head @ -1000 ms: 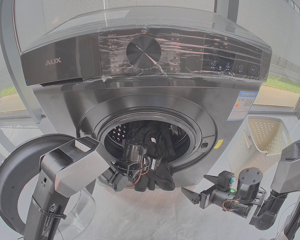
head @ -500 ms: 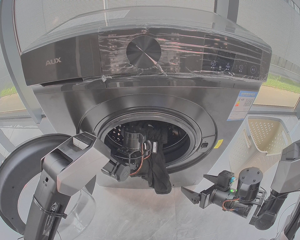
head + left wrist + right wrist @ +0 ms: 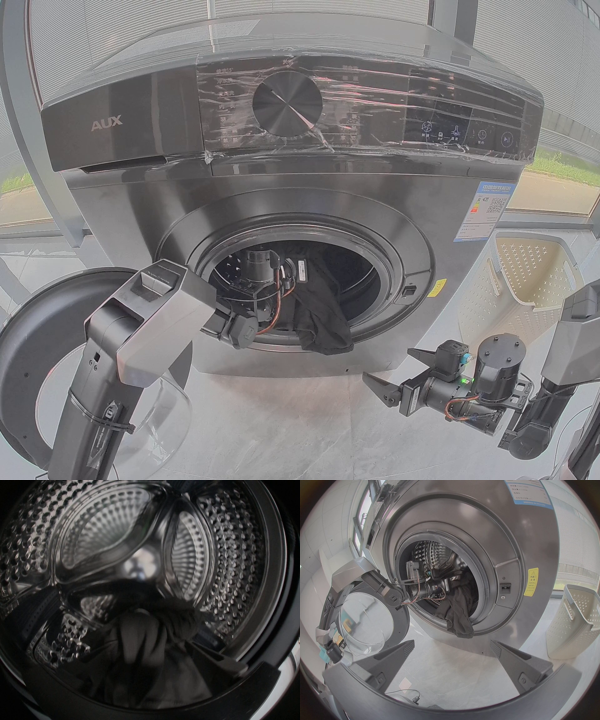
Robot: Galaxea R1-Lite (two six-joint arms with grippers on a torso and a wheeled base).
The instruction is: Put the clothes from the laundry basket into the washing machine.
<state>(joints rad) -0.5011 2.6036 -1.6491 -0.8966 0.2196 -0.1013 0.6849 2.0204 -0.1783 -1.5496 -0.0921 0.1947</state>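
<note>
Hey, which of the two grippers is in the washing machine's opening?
The left gripper: it is in the drum opening beside the black garment, while the right gripper sits outside, low before the washing machine, fingers open.

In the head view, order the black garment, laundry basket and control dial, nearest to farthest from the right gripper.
1. Black garment, hanging from the drum opening.
2. Laundry basket, right of the machine.
3. Control dial, top panel.
</note>
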